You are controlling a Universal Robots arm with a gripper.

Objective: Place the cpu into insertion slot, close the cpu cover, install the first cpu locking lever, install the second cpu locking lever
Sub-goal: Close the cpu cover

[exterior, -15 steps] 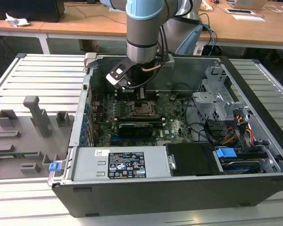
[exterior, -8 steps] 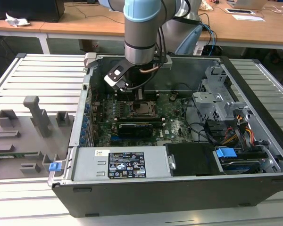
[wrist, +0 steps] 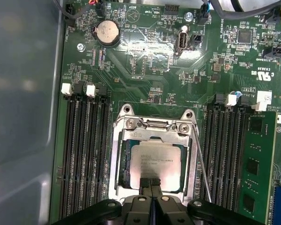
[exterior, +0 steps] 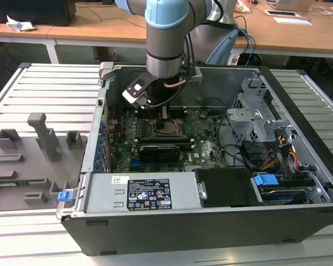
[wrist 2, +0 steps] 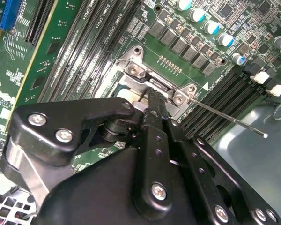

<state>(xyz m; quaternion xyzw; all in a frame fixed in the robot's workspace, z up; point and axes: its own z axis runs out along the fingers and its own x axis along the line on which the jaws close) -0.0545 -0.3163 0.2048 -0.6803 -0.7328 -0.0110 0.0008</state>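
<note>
Robot arm [exterior: 165,39] reaching down into an open computer case [exterior: 211,233] that lies on a slatted metal counter [exterior: 50,83]. In the exterior view the arm hangs over the middle of the green motherboard [exterior: 205,138], above the socket.

In the first wrist view the cpu [wrist: 155,161] lies flat inside the insertion slot [wrist: 114,164], its pale metal face up. The cpu cover [wrist: 125,161] lies down over it, framing the chip through its square window. Rows of black memory slots [wrist: 84,150] run on both sides of the socket.

The end effector [wrist: 151,182] has its two black fingers pressed together, with nothing seen between them. Their tips sit at the edge of the socket, on or just above the rim of the cover; contact cannot be judged.

In the second wrist view a thin metal locking lever [wrist 2: 229,121] sticks out from a corner of the socket, angled away over the memory slots, unlatched.
</note>
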